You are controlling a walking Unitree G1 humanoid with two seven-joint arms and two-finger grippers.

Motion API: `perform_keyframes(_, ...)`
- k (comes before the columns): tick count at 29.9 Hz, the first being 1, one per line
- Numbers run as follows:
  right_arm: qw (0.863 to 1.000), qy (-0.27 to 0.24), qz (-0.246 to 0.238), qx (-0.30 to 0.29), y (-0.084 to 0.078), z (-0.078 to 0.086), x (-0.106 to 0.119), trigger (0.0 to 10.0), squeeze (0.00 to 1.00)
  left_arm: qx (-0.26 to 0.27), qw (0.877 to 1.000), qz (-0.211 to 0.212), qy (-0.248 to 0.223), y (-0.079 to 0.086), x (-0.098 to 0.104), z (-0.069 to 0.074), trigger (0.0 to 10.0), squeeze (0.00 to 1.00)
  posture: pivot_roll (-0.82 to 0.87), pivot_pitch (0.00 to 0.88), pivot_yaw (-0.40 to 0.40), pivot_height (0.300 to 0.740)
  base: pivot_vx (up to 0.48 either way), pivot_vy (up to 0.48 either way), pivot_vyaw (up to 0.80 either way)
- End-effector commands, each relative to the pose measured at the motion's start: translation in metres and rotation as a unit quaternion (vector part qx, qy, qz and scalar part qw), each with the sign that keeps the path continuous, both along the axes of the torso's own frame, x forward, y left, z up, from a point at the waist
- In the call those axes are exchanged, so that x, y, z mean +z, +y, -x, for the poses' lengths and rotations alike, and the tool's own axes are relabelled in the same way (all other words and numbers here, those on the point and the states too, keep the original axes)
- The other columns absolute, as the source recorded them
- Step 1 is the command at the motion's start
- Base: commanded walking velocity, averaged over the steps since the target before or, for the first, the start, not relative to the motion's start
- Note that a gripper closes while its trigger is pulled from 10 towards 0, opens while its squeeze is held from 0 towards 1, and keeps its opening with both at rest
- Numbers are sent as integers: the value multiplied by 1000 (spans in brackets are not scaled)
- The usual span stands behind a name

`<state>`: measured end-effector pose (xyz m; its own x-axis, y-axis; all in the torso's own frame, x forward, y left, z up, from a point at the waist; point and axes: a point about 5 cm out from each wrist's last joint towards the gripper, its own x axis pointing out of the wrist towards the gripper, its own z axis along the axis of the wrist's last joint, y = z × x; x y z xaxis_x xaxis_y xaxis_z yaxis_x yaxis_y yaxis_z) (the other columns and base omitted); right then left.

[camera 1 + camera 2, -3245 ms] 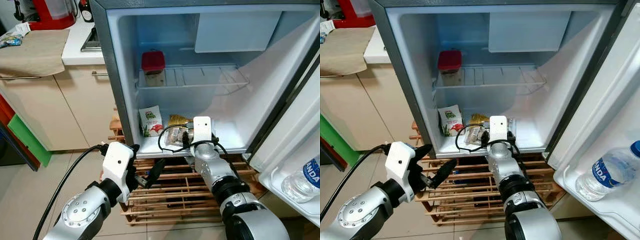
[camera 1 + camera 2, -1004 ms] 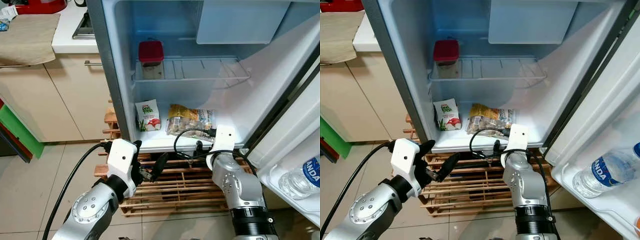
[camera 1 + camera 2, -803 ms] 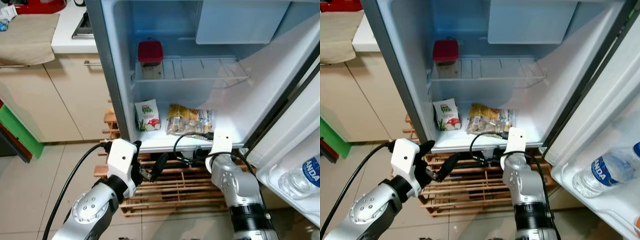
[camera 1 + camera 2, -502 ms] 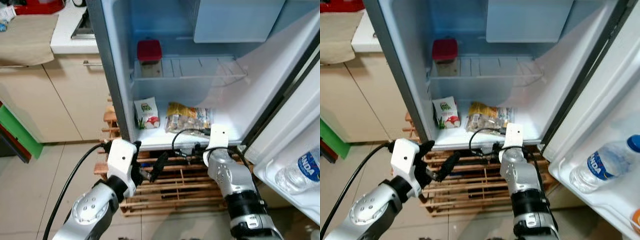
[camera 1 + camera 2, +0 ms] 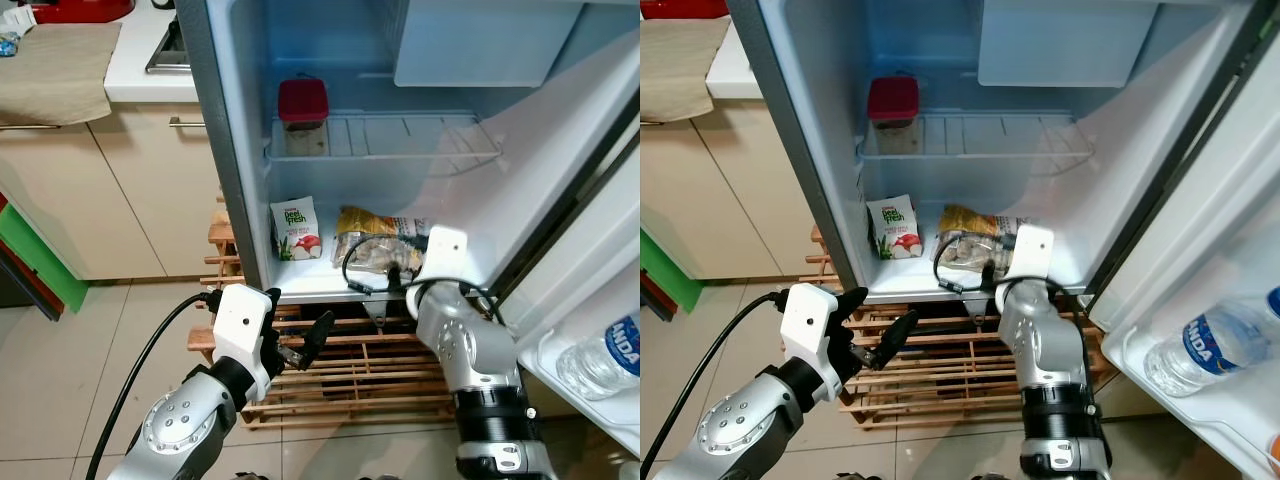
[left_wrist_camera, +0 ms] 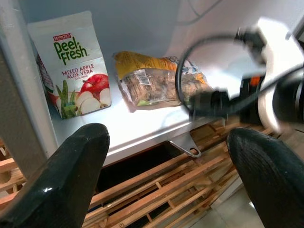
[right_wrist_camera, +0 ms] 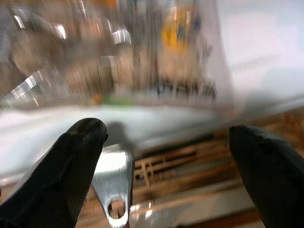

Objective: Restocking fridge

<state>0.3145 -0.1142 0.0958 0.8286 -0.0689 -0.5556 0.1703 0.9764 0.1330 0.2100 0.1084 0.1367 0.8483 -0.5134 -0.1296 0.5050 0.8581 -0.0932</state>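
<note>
Crinkly clear snack bag (image 5: pixel 378 240) (boxy carton (image 5: pixel 296 228) beside)

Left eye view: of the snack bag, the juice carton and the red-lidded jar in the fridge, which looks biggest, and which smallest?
1. Snack bag, lying flat on the fridge floor, though the right arm hides part of it.
2. and 3. Juice carton and red-lidded jar: they look much alike. The jar sits higher, on the wire shelf, so I won't rank them.

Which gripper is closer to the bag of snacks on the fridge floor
Right. The right gripper, open, is at the fridge's front edge just before the snack bag. The left gripper, open, hangs lower over the wooden pallet, off to the bag's left.
</note>
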Motion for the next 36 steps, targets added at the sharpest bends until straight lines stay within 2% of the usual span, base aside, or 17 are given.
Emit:
perform_keyframes(1,1000,-6,-1,-1,-2,0,4,10000,0,-1,1000,-2,3,-2,0,1,10000,0,-15,131,-15,740,0,0,0)
perform_keyframes(6,1000,1,-2,-7,-2,-3,1,10000,0,-3,1000,-1,4,-3,-1,0,10000,0,-16,131,-11,740,0,0,0)
perform_keyframes(16,1000,-9,-7,-20,3,-21,-8,10000,0,-4,1000,1,6,-2,0,-1,10000,0,-6,132,-3,740,0,0,0)
perform_keyframes(19,1000,-14,15,-16,2,-27,-11,10000,0,-3,1000,2,7,-2,0,-1,10000,0,-3,134,-2,740,0,0,0)
perform_keyframes(25,997,-19,70,-24,-15,-36,-20,10000,0,-2,1000,3,9,-3,0,1,10000,0,3,139,0,740,0,0,0)
perform_keyframes(31,997,-22,75,-19,-15,-42,-20,10000,0,-2,1000,2,12,-2,0,1,10000,0,6,143,-1,740,0,0,0)
perform_keyframes(36,998,-25,50,-22,-11,-41,-17,10000,0,-1,1000,-2,10,-1,-3,0,10000,0,4,112,-19,740,0,0,0)
